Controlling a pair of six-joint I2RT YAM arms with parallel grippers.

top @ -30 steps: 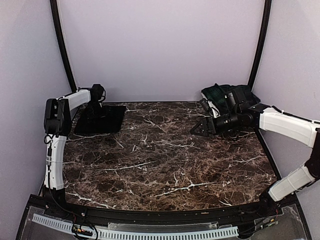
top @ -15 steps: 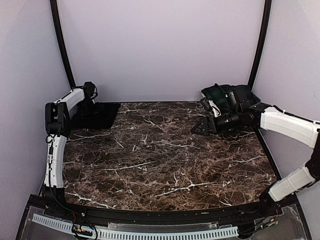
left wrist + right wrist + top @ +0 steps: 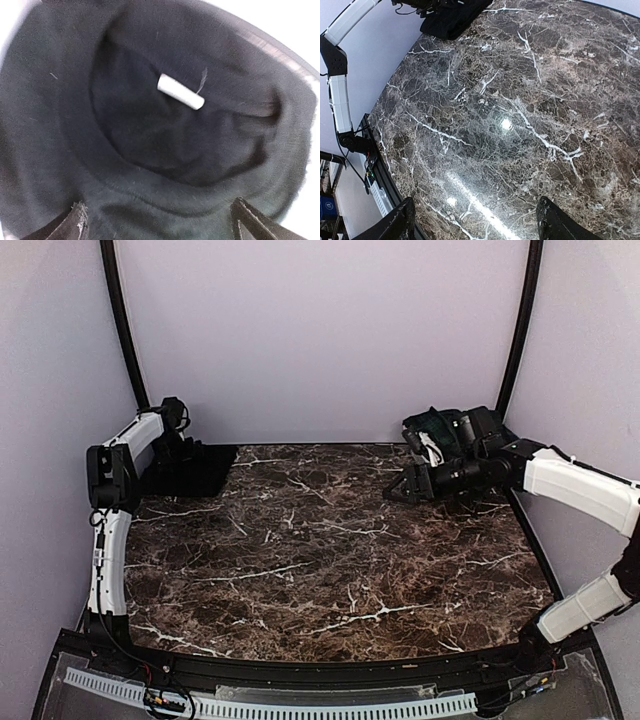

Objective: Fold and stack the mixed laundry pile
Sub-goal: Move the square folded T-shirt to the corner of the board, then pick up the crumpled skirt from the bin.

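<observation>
dark brown marble, veined white, makes up the desk. on my screen most of it reads as open room for moving. the middle and the near half lie as bare stone between the two arms, with lamp glare on the polish in the right wrist view. the far edge meets a pale wall. a black pole rises at the far left corner and a second one at the far right.

the black cloth lies flat in the far left corner. its far and left edges run close along the desk's edges, and its near right corner juts out onto the marble. the left arm reaches over it along the left edge. the left pincer looks straight down into a dark neckline with a small white label. its fingers are splayed wide at the bottom corners of that view and nothing is clamped between them. i cannot tell whether the tips touch the fabric.

the laundry heap, dark green and black, sits bunched in the far right corner against the wall. the right arm crosses in front of it and hides its base, so i cannot tell whether anything holds the heap. the right pincer points left over the marble just beside the heap. it is spread wide with only stone showing between its fingers.
</observation>
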